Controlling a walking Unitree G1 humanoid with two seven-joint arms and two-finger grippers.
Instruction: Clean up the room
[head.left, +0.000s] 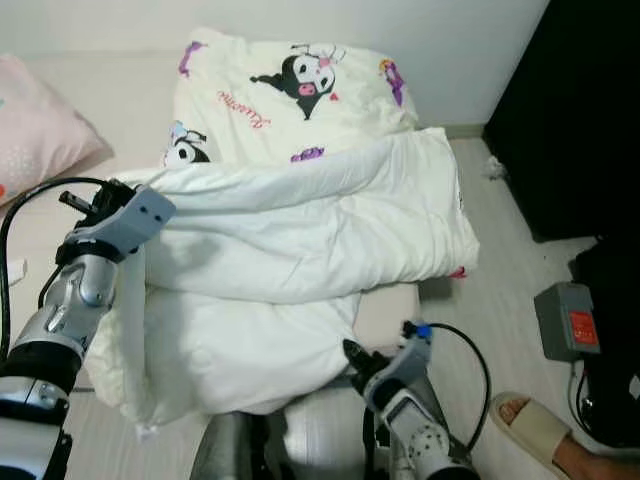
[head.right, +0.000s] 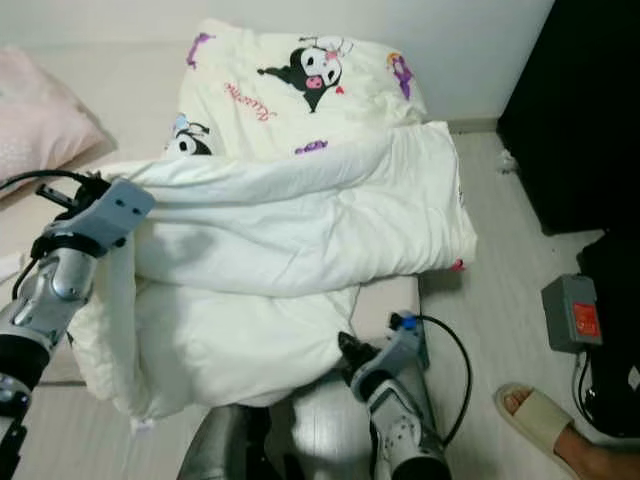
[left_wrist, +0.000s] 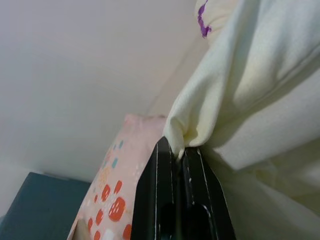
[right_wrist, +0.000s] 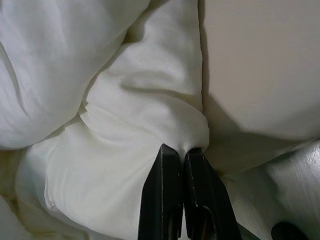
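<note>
- Right gripper (right_wrist: 181, 150): near centre, low in the head views, at the near edge of the duvet (head.left: 300, 250). Fingers (right_wrist: 165, 200) pressed together on a pinched fold of the white fabric.
- Left gripper (left_wrist: 177, 149): raised at the left, at the duvet's left edge. Fingers closed on a bunched corner of the fabric.
- Duvet: white, folded over itself, lying across the bed (head.left: 385, 310); its near part hangs over the bed's near edge between the two grippers.
- Foot (head.left: 540, 425): a person's foot in a beige slipper, on the floor at the near right.
- Grey box (head.left: 567, 320): on the floor at the right, with a red label, beside a black cabinet (head.left: 580, 110).
- Printed blanket (head.left: 290, 95): cream with cartoon figures, on the bed just beyond the duvet.
- Pink pillow (head.left: 35, 130): at the far left of the bed, close beside the duvet.
</note>
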